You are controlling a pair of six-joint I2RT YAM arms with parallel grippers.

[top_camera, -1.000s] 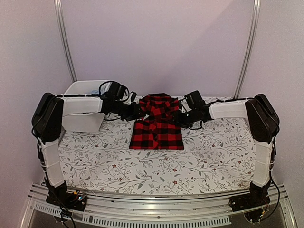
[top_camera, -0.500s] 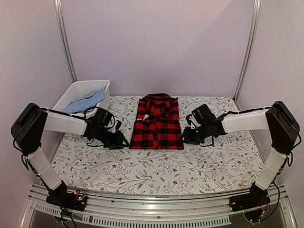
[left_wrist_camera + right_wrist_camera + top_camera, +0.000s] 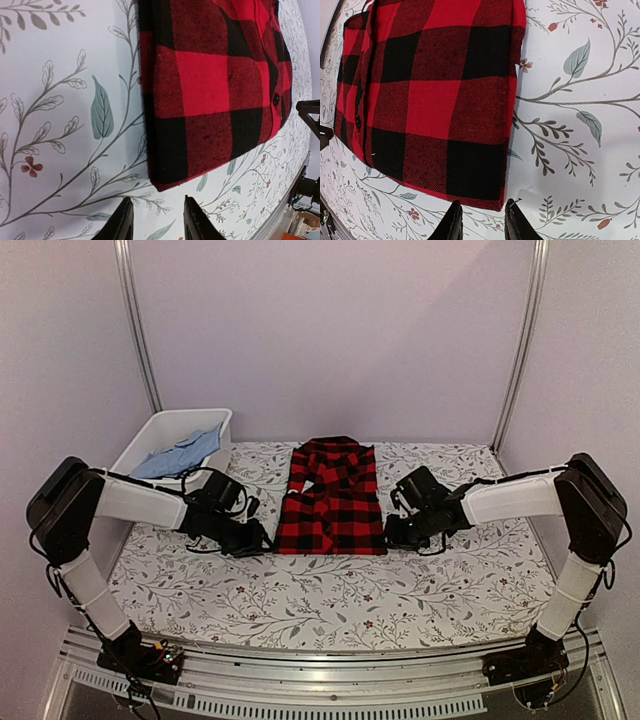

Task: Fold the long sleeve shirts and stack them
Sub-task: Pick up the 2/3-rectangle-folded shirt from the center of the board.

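On the table (image 3: 330, 600) one shirt (image 3: 333, 502) lies folded into a neat rectangle, centred toward the far edge with its collar at the far end. That fold is not finished: the body still has to be folded up from the hem. At the far left stands a bin (image 3: 170, 425) with blue cloth (image 3: 185, 452) heaped inside, likely another garment waiting its turn, though its kind cannot be told. Nothing is stacked yet: only the one partly folded piece is on the table, so most of the job seems to be left.

The left gripper (image 3: 262, 538) sits low at the shirt's near left corner and the right gripper (image 3: 392, 535) at its near right corner. In both wrist views the jaws stand a little apart with nothing between them, and the hem lies just ahead of the tips, so neither holds the cloth.

The table cover is white and smooth, printed with thin grey-green vines, leaves and small red flowers. The shirt is a soft, brushed weave in red-and-black buffalo check; its diagonal twill shows up close, and its folded edges are thick, layered and fairly straight, with rounded corners. The bin is white plastic, rectangular, with a rolled rim. The blue cloth is thin and crumpled. The fingers (image 3: 122, 220) are black, hard and blunt. A dark round button (image 3: 276, 99) sits on the shirt's front strip
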